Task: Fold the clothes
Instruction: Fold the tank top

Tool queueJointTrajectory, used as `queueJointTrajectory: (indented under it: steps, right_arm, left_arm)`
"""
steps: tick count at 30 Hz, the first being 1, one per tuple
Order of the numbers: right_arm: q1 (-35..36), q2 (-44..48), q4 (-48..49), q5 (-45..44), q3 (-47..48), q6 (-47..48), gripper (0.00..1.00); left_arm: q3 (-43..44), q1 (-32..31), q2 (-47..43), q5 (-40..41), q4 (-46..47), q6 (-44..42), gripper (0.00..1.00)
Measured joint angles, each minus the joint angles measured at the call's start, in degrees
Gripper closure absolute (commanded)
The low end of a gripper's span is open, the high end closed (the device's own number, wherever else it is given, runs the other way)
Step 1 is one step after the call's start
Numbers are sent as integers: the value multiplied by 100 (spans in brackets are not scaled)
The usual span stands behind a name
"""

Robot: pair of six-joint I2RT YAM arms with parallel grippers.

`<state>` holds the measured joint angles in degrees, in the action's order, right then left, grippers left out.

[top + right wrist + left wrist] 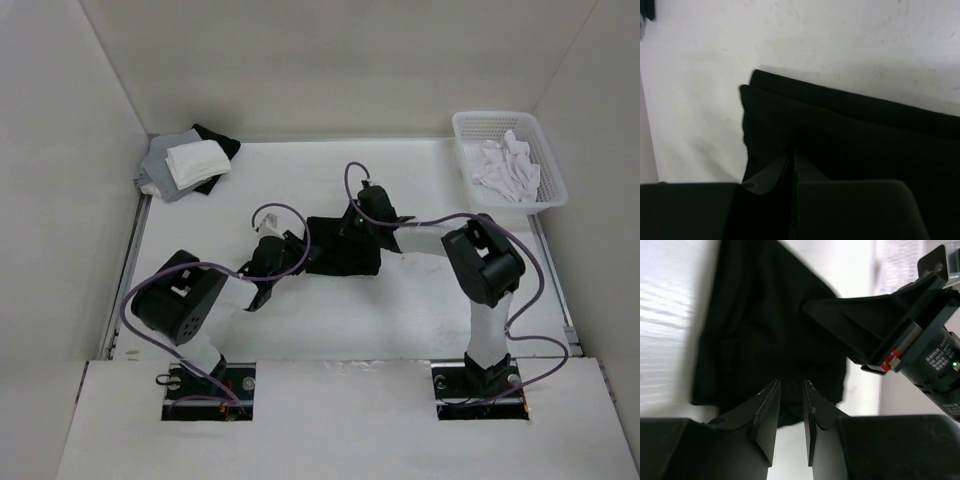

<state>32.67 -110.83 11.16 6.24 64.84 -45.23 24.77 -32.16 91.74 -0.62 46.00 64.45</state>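
Folded small and flat on the white table [400, 320], about in the middle, between the two arms: the black tank top [342, 258]. In the right wrist view, two layers of the tank top [855, 125], one edge just behind the other, with a neat corner at the left.

At the left edge of the tank top, low over the table: the left gripper [296, 250]. From its own camera, fingers [767, 405] a little apart, with a thin gap and a bit of bare table showing through the lower part. Nothing caught in that gap. Tips right at the near edge of the black cloth, with most of it stretching away past them.

At the far right side of the tank top, pointing down onto it: the right gripper [357, 222]. From its own camera, fingers [771, 176] squeezed close together, tips down on the cloth near the left corner. Too dark there to tell if any cloth is pinched between them.

In the far left corner of the table: a cloth pile [188, 162], grey, white and black. In the far right corner: a white basket [462, 125] with a white cloth bundle [505, 165] inside. Both well apart from the tank top.
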Motion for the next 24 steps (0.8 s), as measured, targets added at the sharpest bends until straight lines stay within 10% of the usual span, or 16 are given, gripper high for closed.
queueJointTrajectory:
  steps: [12,24]
  right_arm:
    - [-313,-890,1019,365,249,-1174,93]
    - [-470,-553,1220,428,236,-1727,84]
  left_arm:
    - [-175,293,1119,-223,1209,361,80]
    - [-396,120,-1187,210,151,-181,71]
